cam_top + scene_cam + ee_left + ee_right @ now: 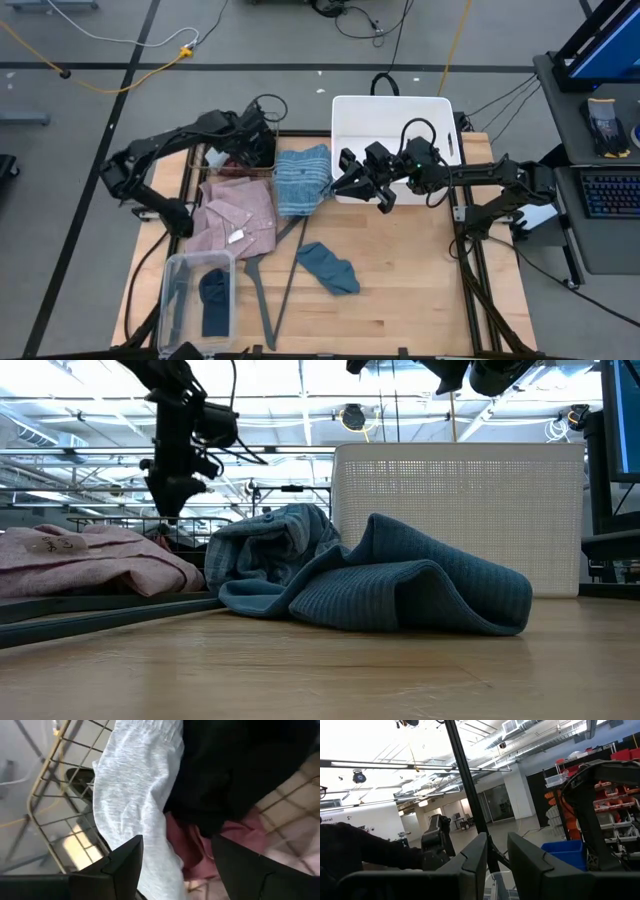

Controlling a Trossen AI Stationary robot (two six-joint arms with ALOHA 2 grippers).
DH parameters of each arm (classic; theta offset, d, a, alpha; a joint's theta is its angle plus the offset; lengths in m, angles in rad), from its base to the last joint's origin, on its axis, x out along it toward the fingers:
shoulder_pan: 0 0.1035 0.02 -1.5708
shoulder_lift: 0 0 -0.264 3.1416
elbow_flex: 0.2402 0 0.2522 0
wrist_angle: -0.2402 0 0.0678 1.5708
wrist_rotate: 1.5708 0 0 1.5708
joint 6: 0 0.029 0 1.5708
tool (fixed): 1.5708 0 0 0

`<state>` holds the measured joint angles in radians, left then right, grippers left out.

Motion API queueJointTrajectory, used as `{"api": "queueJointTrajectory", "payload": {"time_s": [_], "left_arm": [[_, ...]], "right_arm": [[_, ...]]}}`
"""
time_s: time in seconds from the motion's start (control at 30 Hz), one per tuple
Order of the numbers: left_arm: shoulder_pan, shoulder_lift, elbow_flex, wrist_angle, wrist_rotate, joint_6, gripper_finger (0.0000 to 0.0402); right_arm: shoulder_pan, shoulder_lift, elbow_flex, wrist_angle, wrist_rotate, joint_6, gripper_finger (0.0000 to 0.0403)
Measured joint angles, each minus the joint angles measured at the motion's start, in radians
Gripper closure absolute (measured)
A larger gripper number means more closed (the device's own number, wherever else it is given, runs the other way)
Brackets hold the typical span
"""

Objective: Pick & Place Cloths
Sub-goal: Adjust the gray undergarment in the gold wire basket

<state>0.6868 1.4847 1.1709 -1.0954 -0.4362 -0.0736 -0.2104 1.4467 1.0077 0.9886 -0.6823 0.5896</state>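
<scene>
Wooden tabletop (pixel 400 290): left tool (pixel 243 150) open over wire basket (pixel 240 155) cloths (pixel 140 795); right tool (pixel 350 182) at white bin (pixel 390 110), nearly closed, apparently empty.

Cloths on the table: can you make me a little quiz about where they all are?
1. True or false: the pink checked shirt lies inside the white basket.
2. What lies in the clear bin? A: a yellow sock. B: the navy piece. C: a red hat.
3. What colour is the cloth lying by itself on the bare wood?

Key: 1 false. 2 B. 3 teal: the teal cloth.
</scene>
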Motion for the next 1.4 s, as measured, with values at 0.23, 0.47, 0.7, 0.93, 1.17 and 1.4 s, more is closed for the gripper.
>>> {"api": "queueJointTrajectory", "payload": {"time_s": [0.23,0.47,0.7,0.93,1.17,1.4], "left_arm": [[0.02,0.06,0.0,0.0,-0.041,0.043,0.0163],[0.068,0.066,0.0,0.0,-0.062,0.053,0.0223],[0.104,0.066,0.0,0.024,-0.024,0.053,0.0334],[0.118,0.066,0.0,0.049,0.036,0.074,0.0394],[0.107,0.019,0.019,-0.044,0.049,0.067,0.04],[0.095,-0.112,0.129,-0.116,0.048,0.069,0.04]], "right_arm": [[0.0,0.0,0.0,0.0,0.0,0.0,0.033],[0.0,0.0,0.0,0.0,0.003,0.0,0.033],[0.0,0.0,0.0,-0.003,0.029,0.0,0.033],[-0.001,0.0,0.0,-0.008,0.032,0.0,0.033],[-0.001,0.0,0.0,-0.044,0.033,0.0,0.033],[0.0,0.0,0.0,-0.044,0.035,0.0,0.033]]}}
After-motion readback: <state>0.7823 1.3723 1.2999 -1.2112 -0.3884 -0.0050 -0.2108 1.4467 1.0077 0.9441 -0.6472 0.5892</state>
